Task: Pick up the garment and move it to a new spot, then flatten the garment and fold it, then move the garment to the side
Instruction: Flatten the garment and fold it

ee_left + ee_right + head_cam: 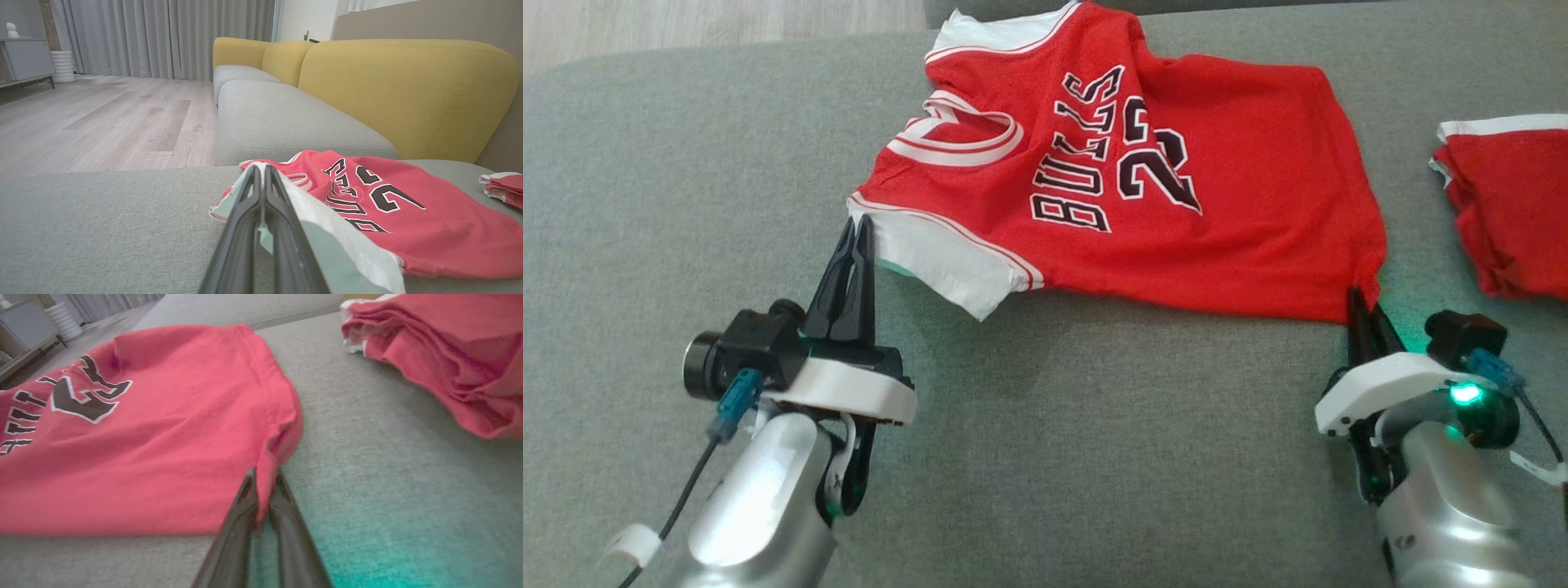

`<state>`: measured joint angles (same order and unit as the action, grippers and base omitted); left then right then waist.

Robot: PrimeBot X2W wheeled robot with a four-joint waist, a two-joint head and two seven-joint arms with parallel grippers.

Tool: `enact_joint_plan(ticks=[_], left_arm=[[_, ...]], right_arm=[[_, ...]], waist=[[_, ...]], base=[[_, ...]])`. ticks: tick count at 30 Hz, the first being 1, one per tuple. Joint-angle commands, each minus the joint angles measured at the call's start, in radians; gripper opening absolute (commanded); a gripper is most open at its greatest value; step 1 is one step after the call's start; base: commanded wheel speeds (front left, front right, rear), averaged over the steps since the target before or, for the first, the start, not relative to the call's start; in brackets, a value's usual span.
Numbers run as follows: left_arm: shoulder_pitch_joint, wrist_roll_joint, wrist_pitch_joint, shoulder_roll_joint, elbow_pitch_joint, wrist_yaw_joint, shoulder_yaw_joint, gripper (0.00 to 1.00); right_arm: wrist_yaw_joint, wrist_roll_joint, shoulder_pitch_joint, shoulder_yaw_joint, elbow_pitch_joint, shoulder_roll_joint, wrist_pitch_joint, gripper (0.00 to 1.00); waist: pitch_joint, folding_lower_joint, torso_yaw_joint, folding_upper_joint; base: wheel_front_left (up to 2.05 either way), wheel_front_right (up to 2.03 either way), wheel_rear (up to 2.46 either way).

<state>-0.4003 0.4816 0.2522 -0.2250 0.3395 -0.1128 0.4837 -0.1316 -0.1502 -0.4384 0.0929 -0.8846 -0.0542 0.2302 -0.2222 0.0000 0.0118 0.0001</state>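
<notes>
Grey fabric sofa seat (1094, 441) bears a red mesh basketball jersey with white sleeves (1176, 204), spread face-up, the left gripper (859, 233) pinching its near sleeve and the right gripper (1357, 302) pinching its near hem corner, seemingly mid-flattening; next likely calls for an even, taut pull.

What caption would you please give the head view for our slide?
Left gripper and right gripper pinch the jersey by sleeve and hem corner on the sofa.

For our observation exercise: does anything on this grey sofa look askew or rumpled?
Yes: the red mesh basketball jersey is not flat; its far shoulder is humped into a ridge.
</notes>
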Motion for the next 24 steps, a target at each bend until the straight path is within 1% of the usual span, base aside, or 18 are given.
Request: enact_joint_plan(ticks=[1,6,8,9,10,13,16,19,24], left_arm=[[-0.01,-0.005,0.009,-0.014,-0.025,0.004,-0.043,0.0],[-0.005,0.031,0.009,0.0,-0.031,0.022,-0.072,0.0],[0.0,0.101,0.008,0.027,-0.042,0.052,-0.102,0.0],[-0.003,0.124,0.005,0.03,-0.051,0.07,-0.109,0.0],[-0.01,0.133,0.001,0.025,-0.059,0.082,-0.112,0.0],[-0.045,0.162,-0.016,0.015,-0.092,0.097,-0.134,0.0],[-0.096,0.2,-0.026,0.014,-0.147,0.102,-0.171,0.0],[-0.138,0.231,-0.035,0.012,-0.217,0.1,-0.205,0.0],[-0.201,0.245,-0.048,0.003,-0.359,0.069,-0.247,0.0]], right_arm=[[0.001,-0.004,-0.008,-0.03,0.01,0.004,0.009,0.0],[0.001,-0.017,-0.024,-0.04,0.069,0.004,0.028,0.0],[0.001,-0.029,-0.028,-0.05,0.115,0.004,0.03,0.0],[0.001,-0.031,-0.03,-0.053,0.141,0.004,0.03,0.0],[0.001,-0.032,-0.033,-0.062,0.171,0.004,0.031,0.0],[0.001,-0.017,-0.049,-0.074,0.268,0.004,0.031,0.0],[0.001,0.018,-0.081,-0.075,0.371,0.002,0.023,0.0],[0.001,0.035,-0.12,-0.083,0.47,-0.013,-0.007,0.0],[0.001,0.026,-0.165,-0.125,0.647,-0.059,-0.065,0.0]], waist=[[0.004,0.0,-0.004,-0.0001],[0.03,0.0,-0.015,-0.0001],[0.042,0.0,-0.019,-0.0001],[0.049,0.0,-0.02,-0.0001],[0.056,0.0,-0.022,-0.0001],[0.078,0.0,-0.028,-0.0001],[0.1,0.0,-0.036,-0.0001],[0.128,0.0,-0.045,-0.0001],[0.165,0.0,-0.054,-0.0001]], base=[[0.0,0.0,0.0],[0.0,0.0,0.0],[0.0,0.0,0.0],[0.0,0.0,0.0],[0.0,0.0,0.0],[0.0,0.0,0.0],[0.0,0.0,0.0],[0.0,0.0,0.0],[0.0,0.0,0.0]])
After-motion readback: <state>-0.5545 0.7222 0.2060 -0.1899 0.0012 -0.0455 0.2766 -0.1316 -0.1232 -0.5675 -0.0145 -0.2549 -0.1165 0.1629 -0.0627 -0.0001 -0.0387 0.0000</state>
